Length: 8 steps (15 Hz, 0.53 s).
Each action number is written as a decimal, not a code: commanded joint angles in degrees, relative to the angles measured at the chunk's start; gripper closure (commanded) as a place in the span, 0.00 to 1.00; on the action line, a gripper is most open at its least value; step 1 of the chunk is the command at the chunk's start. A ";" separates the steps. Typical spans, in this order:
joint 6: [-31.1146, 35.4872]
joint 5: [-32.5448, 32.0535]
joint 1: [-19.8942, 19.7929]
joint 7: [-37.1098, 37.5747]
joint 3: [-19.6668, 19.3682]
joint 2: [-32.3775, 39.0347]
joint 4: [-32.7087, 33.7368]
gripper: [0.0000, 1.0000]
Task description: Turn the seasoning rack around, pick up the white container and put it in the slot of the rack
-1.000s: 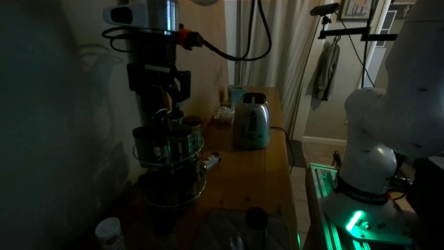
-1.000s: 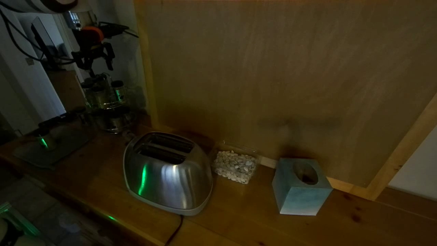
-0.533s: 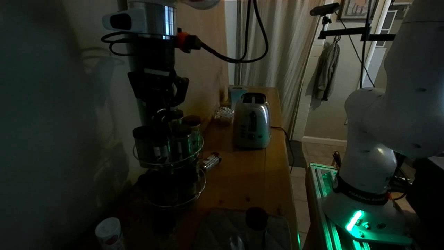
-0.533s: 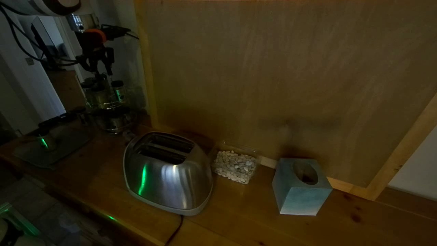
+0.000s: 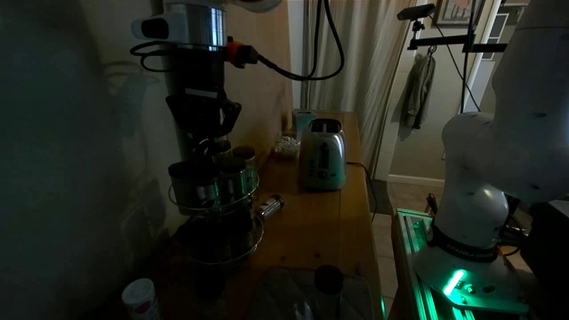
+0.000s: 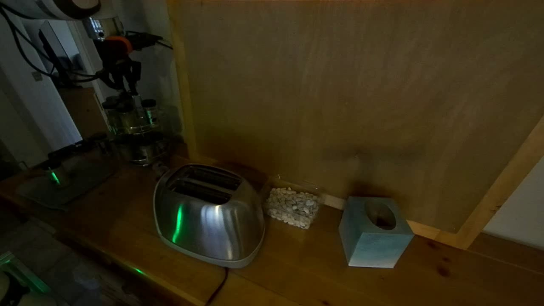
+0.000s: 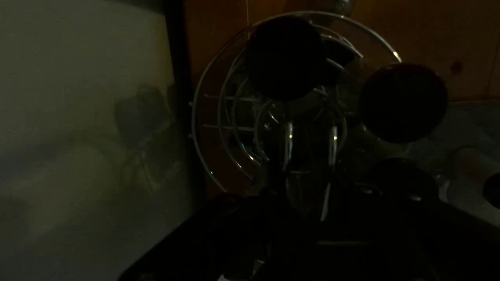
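The seasoning rack is a round two-tier wire carousel against the wall, ringed with dark-lidded jars. My gripper points straight down over its centre. In the wrist view the wire handle on top of the rack rises between my fingers, which stand close against both of its sides; darkness hides the exact contact. The jaws look closed in on that handle. Below the rack, at the lower left of an exterior view, the white container stands upright and partly cut off.
A silver toaster stands farther along the wooden counter. Between it and the rack a small jar lies on its side. Another dark-lidded jar is on a grey mat. Pebbles and a pale blue box sit beyond the toaster.
My gripper has come down onto the top of the rack and its jaws have narrowed around the handle. In the last half second the rack's upper jars have shifted slightly.
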 commanded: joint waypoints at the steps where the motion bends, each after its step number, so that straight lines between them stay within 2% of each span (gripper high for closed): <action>1: -1.30 -1.58 -0.60 0.80 0.43 1.44 2.21 0.86; 4: -1.92 -1.95 -0.63 2.08 0.52 1.32 2.19 0.87; 7: -3.05 -3.23 -0.74 6.43 0.79 1.13 2.25 0.90; 8: -4.10 -3.33 -0.74 8.16 0.86 1.13 2.44 0.81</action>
